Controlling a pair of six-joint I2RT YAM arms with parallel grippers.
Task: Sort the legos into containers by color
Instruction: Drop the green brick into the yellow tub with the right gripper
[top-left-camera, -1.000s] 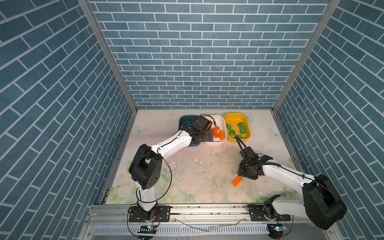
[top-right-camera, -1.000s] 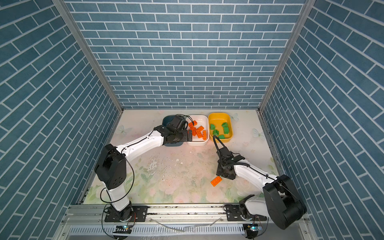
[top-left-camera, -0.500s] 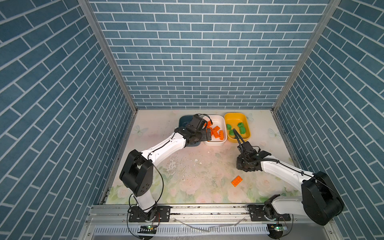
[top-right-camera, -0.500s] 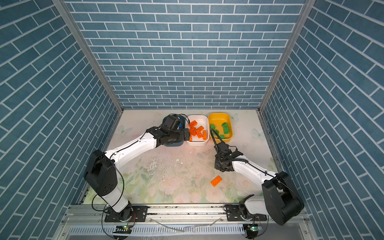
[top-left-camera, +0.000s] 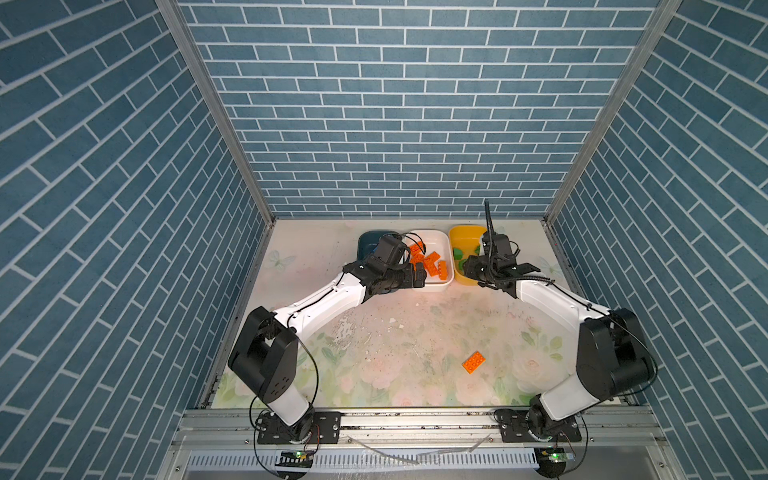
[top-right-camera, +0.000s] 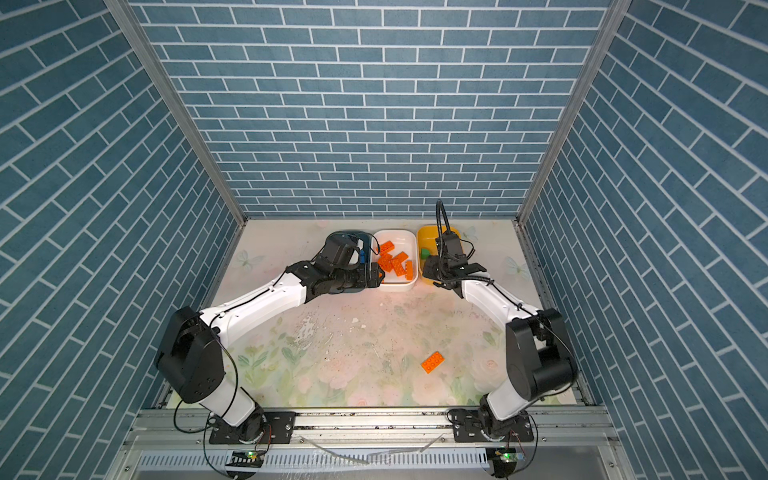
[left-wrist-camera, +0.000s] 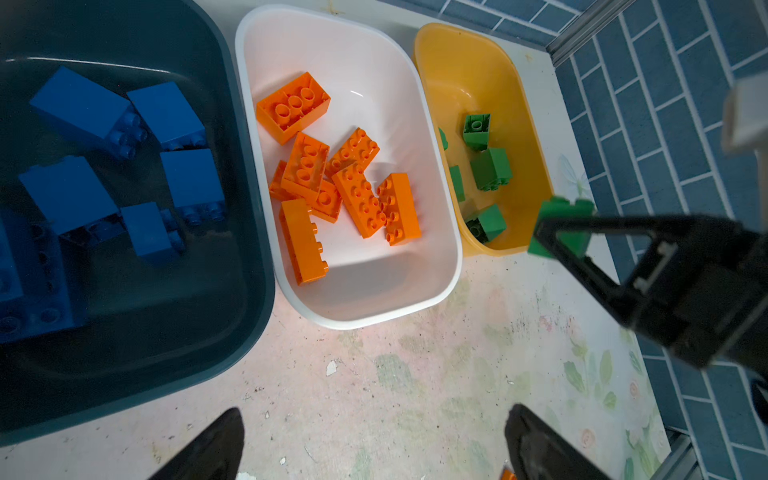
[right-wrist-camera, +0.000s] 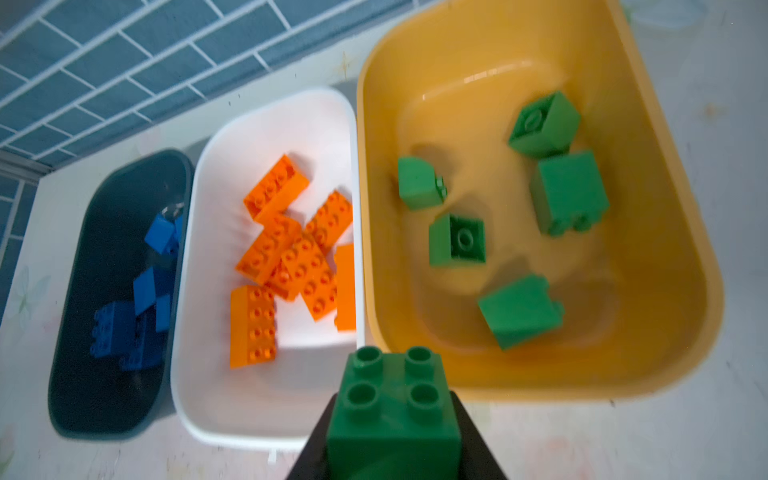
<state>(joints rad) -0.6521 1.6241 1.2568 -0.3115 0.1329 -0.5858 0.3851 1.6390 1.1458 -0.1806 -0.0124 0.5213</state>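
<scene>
Small green square plastic lego brick (right-wrist-camera: 395, 411) held up just short of the mustard yellow plastic tub (right-wrist-camera: 685, 332).

I have it pinched tight in my right gripper (left-wrist-camera: 559, 228), lifted off the table, near the tub's front rim but not over it yet. The other green bricks (right-wrist-camera: 569, 191) lie in that tub, so I think this one must go a bit further in before I let go. Orange bricks (left-wrist-camera: 357, 199) sit in the white plastic tub (left-wrist-camera: 415, 299) beside it, and blue bricks (left-wrist-camera: 70, 195) in the dark teal plastic tub (left-wrist-camera: 249, 249). My left gripper (left-wrist-camera: 376, 411) hangs wide open and empty by the white tub. One orange oblong brick (top-left-camera: 474, 362) lies alone on the flowery table (top-left-camera: 374, 332); I guess it comes next.
</scene>
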